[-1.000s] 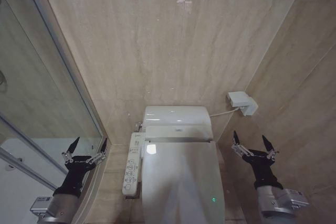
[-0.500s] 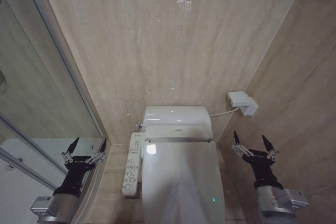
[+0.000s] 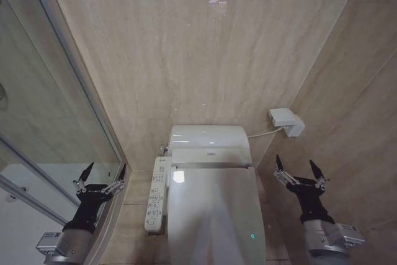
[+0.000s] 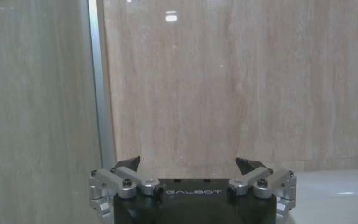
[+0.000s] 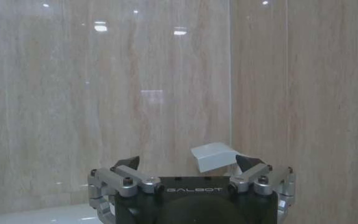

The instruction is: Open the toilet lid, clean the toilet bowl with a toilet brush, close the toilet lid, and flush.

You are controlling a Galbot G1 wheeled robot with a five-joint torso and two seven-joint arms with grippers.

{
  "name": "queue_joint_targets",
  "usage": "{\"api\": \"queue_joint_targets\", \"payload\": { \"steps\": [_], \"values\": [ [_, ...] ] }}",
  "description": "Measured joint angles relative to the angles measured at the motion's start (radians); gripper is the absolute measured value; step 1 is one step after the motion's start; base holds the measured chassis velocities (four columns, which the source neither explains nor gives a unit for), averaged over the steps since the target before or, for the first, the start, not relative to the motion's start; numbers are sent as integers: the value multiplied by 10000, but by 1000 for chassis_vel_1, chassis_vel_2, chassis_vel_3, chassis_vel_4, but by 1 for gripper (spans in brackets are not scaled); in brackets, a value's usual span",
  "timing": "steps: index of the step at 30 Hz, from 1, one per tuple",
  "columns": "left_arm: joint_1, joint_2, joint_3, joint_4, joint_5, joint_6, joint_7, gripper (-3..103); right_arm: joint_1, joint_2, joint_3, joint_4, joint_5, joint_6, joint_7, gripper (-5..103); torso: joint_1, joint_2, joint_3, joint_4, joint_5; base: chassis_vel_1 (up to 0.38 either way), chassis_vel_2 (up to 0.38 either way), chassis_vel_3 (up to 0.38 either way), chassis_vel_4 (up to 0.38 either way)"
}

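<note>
The toilet lid (image 3: 214, 209) is a glossy white oval lying shut over the toilet bowl, which it hides. My left gripper (image 3: 105, 168) hangs open to the left of the toilet, beside the glass partition, with nothing between its fingers; it also appears in its wrist view as the left gripper (image 4: 189, 164). My right gripper (image 3: 300, 164) stands open to the right of the toilet near the side wall, empty too; it appears as the right gripper (image 5: 188, 162) in its own wrist view. The toilet brush is out of view.
A side control panel (image 3: 157, 193) with buttons runs along the toilet's left edge. The white tank cover (image 3: 209, 136) sits against the back wall. A white wall box (image 3: 286, 121) with a cable is on the right wall. A glass shower partition (image 3: 56, 122) stands at left.
</note>
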Motion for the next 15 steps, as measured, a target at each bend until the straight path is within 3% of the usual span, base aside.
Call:
{"api": "queue_joint_targets", "payload": {
  "steps": [8,15],
  "values": [
    [-2,-1,1,1,0,-1,1,100,0,0,0,0,0,0,0,100,3,-1,1,0,-1,29,-25,-23,25],
    [-2,-1,0,1,0,-1,1,100,0,0,0,0,0,0,0,100,2,0,1,-2,-1,154,-158,-161,135]
  ]
}}
